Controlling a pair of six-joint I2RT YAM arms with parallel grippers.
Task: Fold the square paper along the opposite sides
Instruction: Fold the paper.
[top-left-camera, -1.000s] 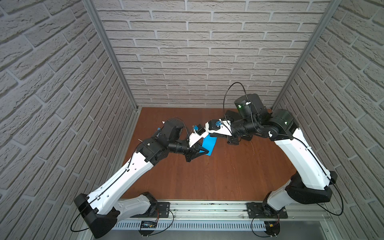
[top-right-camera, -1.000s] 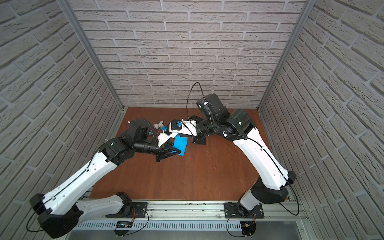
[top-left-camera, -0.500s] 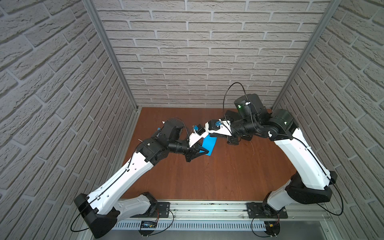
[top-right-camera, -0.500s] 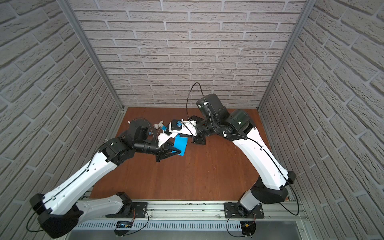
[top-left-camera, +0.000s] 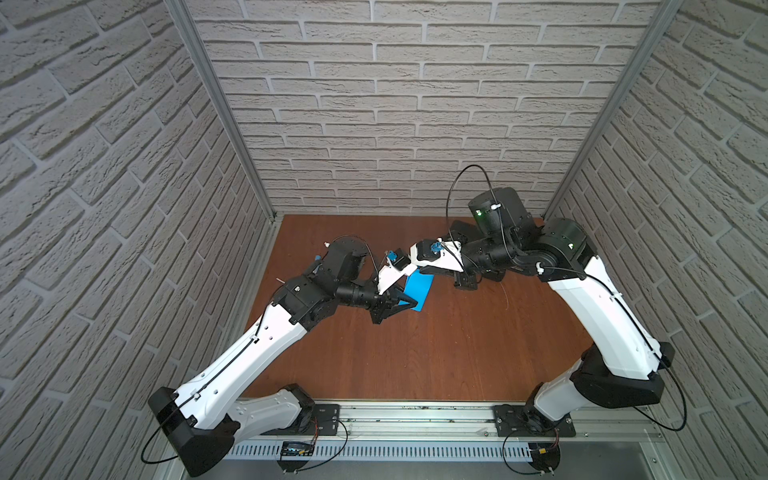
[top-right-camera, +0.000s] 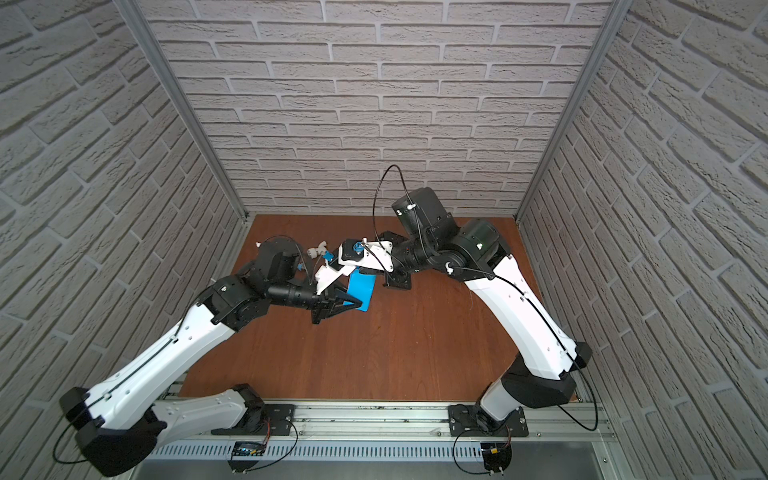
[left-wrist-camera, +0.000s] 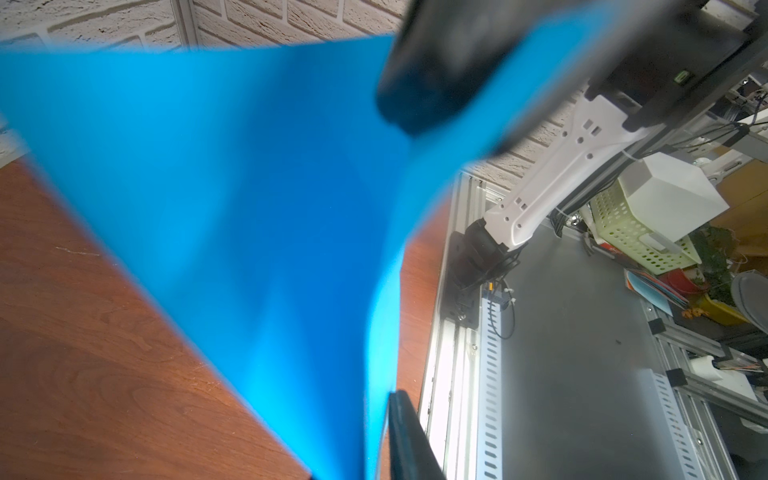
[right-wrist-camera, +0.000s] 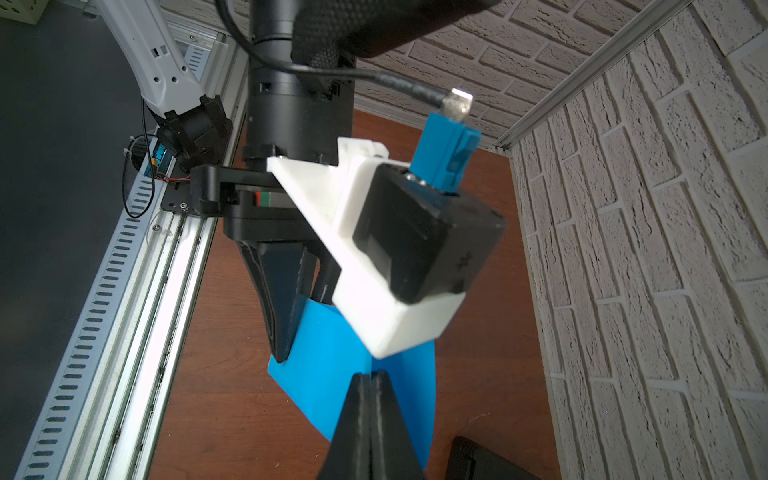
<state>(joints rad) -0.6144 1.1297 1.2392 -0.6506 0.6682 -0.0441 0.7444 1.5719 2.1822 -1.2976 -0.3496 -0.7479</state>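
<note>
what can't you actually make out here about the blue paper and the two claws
- Any crease in the square paper: blurred, too close in the left wrist view; too small in both top views.
- Right claw tips: under its white camera mount in both top views.
- Left claw, second finger: behind the left arm's camera mount in the right wrist view.
- Black case: cut off at the picture's edge in the right wrist view.

Counted: one table (top-left-camera: 415, 365), one square paper (top-left-camera: 419, 289), one black case (top-left-camera: 466, 282), one small white-and-blue toy (top-right-camera: 316, 251), and two pincers, left pincer (top-left-camera: 412, 306) and right pincer (right-wrist-camera: 370, 380).
</note>
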